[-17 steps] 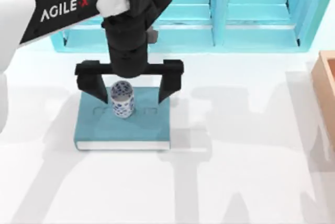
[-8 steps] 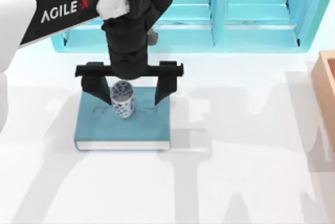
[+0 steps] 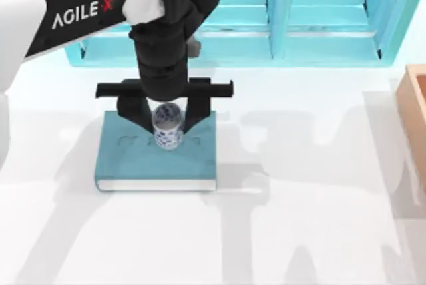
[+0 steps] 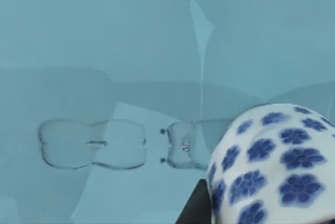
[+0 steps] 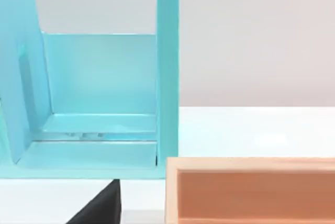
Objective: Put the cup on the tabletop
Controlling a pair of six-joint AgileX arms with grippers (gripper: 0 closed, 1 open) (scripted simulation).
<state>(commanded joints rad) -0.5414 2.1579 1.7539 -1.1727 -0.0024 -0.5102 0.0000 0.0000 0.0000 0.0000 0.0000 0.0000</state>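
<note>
Over the teal book (image 3: pixel 156 158) my left gripper (image 3: pixel 166 125) clasps the upright cup (image 3: pixel 167 128) between its fingers, bare tabletop (image 3: pixel 299 218) lying just to the book's right

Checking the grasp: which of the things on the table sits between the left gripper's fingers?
The cup, white with blue flowers, standing upright on the teal book. The left gripper straddles it; the shelf and the wooden box lie apart.

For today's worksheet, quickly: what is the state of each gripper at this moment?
Left gripper: closed on the cup, which stands on the teal book.
Right gripper: its state cannot be told from these pictures.
</note>
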